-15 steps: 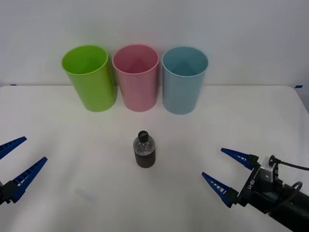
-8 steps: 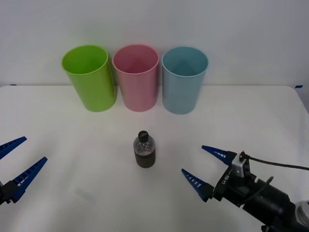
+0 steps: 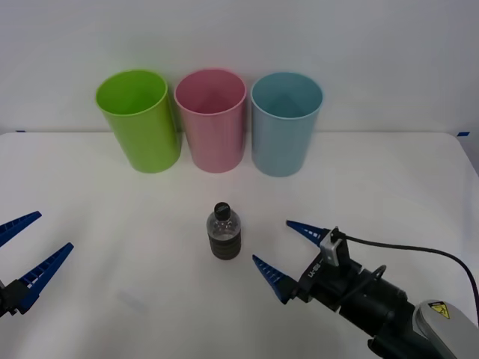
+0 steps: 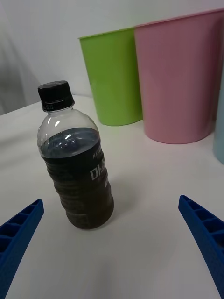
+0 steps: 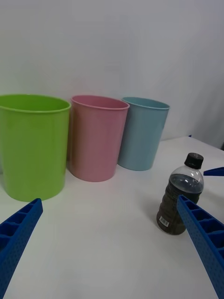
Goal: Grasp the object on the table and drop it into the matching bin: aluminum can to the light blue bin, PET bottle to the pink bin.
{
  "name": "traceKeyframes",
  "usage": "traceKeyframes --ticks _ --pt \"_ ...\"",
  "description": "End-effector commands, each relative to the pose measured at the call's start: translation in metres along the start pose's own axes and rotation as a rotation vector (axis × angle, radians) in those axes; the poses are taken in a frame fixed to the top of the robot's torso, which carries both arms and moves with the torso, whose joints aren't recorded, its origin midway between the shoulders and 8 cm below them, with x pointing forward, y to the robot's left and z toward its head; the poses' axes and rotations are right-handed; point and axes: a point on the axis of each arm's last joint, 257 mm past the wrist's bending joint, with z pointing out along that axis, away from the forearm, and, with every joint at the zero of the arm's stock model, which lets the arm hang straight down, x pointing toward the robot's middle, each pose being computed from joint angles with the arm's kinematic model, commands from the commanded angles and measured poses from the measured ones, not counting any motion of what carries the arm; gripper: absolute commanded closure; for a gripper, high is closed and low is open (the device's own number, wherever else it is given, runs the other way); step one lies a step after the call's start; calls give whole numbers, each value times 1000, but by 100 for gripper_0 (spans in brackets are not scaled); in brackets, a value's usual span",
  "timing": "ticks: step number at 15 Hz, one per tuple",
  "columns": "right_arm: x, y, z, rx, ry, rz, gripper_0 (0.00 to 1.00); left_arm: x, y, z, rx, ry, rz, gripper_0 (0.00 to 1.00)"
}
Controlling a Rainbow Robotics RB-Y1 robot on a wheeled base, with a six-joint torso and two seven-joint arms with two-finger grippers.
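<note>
The bottle point(image 3: 224, 235) stands upright on the white table point(image 3: 389, 187), just ahead of the right gripper point(image 3: 288, 250) and a little to its left. That gripper's two blue fingers are spread wide, their tips pointing at the bottle but not touching it; the nearer fingertip point(image 3: 262, 264) is about level with the bottle's upper part. Beyond the bottle, well apart from the gripper, stand three tall bins in a row at the far edge of the table: the green bin point(image 3: 138, 120), the pink bin point(image 3: 211, 118) and the light blue bin point(image 3: 284, 122), set close side by side.

From the right wrist, the bottle point(image 4: 77, 161) shows dark liquid filling most of it, a black cap and pale lettering on a dark label, detail too small to tell from the front. It sits between the spread fingers point(image 4: 18, 233), closer to one than the other, with the green bin point(image 4: 114, 77) and pink bin point(image 4: 182, 77) behind.

The left gripper point(image 3: 22, 258) hangs at the table's left side, well apart from the bottle, fingers also spread. Its wrist camera sees all three bins in line and the bottle point(image 5: 181, 201) from the side, with a blue fingertip point(image 5: 213, 171) of the right gripper just past it.
</note>
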Motion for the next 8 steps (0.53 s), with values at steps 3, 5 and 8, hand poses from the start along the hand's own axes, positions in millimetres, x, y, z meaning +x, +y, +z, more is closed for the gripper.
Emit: traceKeyframes --ticks 3,5,8 --pt "-3 14 30 8 10 -13 0 0 0 0 0 0 0 0" --pt "-5 19 42 15 14 -22 0 0 0 0 0 0 0 0" --pt "2 22 59 3 30 -25 0 0 0 0 0 0 0 0"
